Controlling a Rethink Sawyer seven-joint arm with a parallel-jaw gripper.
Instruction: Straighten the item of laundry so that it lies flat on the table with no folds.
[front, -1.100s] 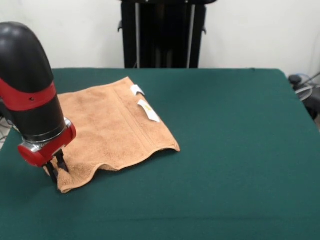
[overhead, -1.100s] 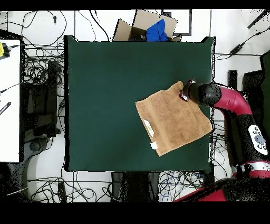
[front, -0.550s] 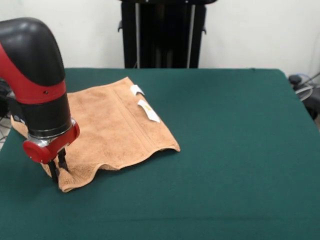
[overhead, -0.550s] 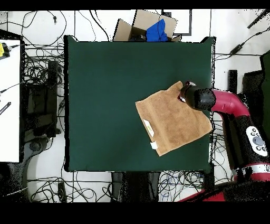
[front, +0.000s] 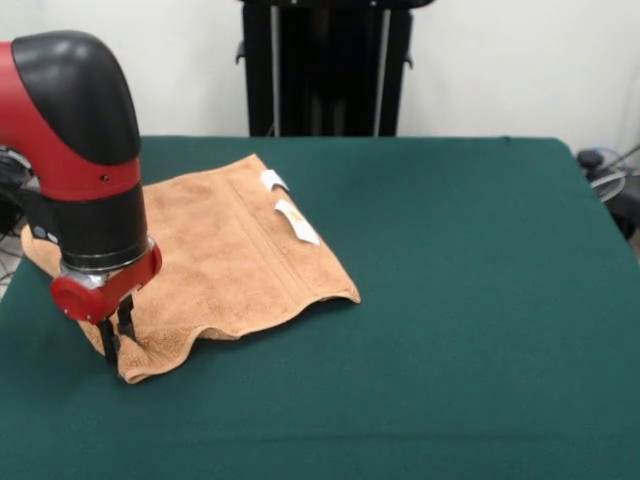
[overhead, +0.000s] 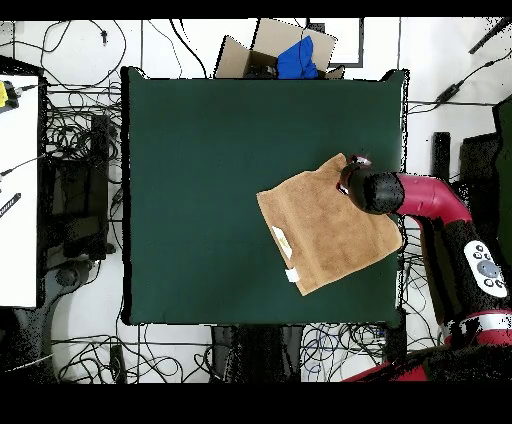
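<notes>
The towel lies on the green table in the left half of the front view, spread mostly flat, with two white tags along its edge at about two o'clock from its centre. Its near edge is wavy and slightly lifted, and the near-left corner, at roughly seven o'clock from the towel's centre, bunches up into a small ridge. The gripper stands upright on that corner, its two dark fingers set close together with the terry fold caught between them; the jaws appear narrowed onto the cloth. The red and black arm rises above it and covers part of the towel's left side. In the overhead view the towel sits near the table's right edge, with the arm's wrist over the corner at one o'clock.
</notes>
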